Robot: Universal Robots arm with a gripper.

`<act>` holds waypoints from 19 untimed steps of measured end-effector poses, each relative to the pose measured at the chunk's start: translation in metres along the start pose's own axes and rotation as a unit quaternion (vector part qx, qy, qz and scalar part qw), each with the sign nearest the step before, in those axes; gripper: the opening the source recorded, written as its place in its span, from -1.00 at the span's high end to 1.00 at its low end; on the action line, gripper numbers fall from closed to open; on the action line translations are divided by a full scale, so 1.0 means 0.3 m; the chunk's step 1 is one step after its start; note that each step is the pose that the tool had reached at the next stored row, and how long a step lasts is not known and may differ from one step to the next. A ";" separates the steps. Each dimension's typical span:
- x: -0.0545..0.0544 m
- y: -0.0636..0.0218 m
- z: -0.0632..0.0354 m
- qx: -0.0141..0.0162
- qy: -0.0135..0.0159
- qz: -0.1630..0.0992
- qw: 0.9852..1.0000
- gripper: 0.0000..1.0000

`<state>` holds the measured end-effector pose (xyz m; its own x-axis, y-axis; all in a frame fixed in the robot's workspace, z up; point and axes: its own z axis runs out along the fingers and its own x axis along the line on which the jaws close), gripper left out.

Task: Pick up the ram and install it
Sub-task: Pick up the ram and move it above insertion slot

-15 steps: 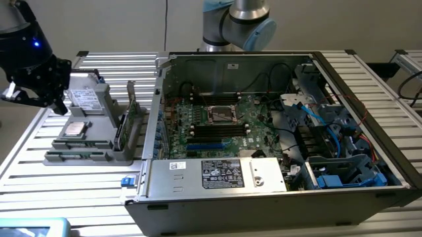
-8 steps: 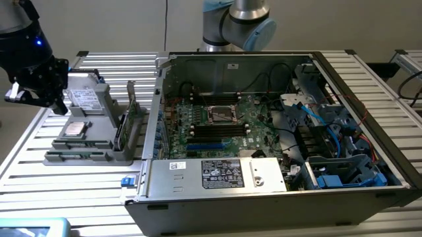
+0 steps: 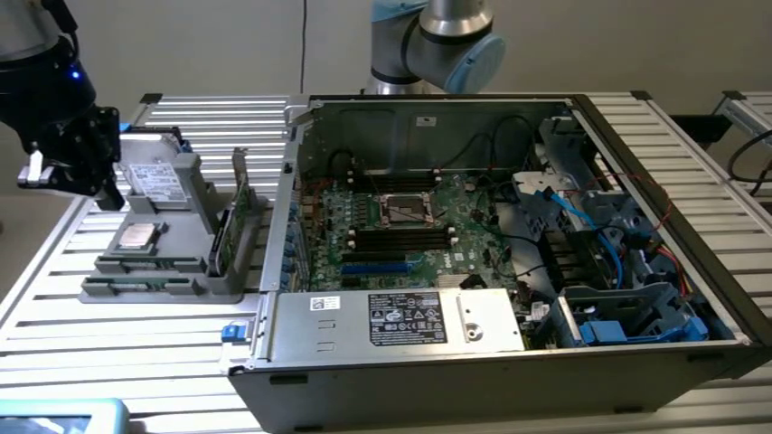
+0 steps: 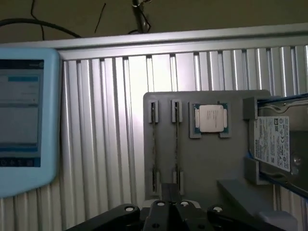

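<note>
1. The ram stands on its thin edge in the grey tray. It is clipped at both ends, its long upper edge is bare, and nothing grips it.
2. A second stick runs parallel just beside it, with a narrow strip of bare tray between the two.
3. The end effector hangs above the tray with its fingers pressed together and nothing between them. The ram is below and ahead of it, not touched, and lies more nearly in line with the fingertips than the second stick does.
4. A square silver processor chip sits in its pocket just past the ram.
5. Past the chip, a hard drive fills the tray's edge.
6. A tall green card stands upright along the tray edge that faces the computer case. It is farther from the end effector than the ram and rises above the sticks.
7. The tray rests on a slatted metal surface, with bare slats open around it.
8. A blue-framed screen device lies on the second stick's side, well apart from the tray edge.
9. The computer case lies open-side up just beside the tray, at the exterior view's right.
10. Its walls rim the exposed motherboard, and cables and drive cages crowd the side farthest from the end effector.
</note>
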<state>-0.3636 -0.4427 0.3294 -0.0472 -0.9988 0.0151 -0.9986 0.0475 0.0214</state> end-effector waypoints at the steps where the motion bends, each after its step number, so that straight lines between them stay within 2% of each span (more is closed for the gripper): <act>1: 0.000 0.000 0.000 0.000 0.000 -0.009 1.000 0.79; 5: 0.000 0.000 0.000 0.001 0.001 -0.035 0.999 0.79; 10: 0.000 0.000 0.000 0.001 0.001 -0.036 0.999 0.76; 12: 0.000 0.000 -0.001 0.001 0.001 -0.036 0.999 0.52; 13: 0.000 0.000 -0.001 0.001 0.001 -0.036 0.999 0.52; 14: 0.001 0.000 -0.001 0.001 0.001 -0.035 0.999 0.40; 15: 0.001 0.000 0.000 0.001 0.001 -0.034 0.999 0.40; 17: 0.001 0.000 0.005 0.001 0.001 -0.028 1.000 0.15; 19: 0.001 0.000 0.013 0.001 0.001 -0.018 1.000 0.15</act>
<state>-0.3638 -0.4432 0.3256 -0.0115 -0.9998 0.0162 -0.9997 0.0118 0.0198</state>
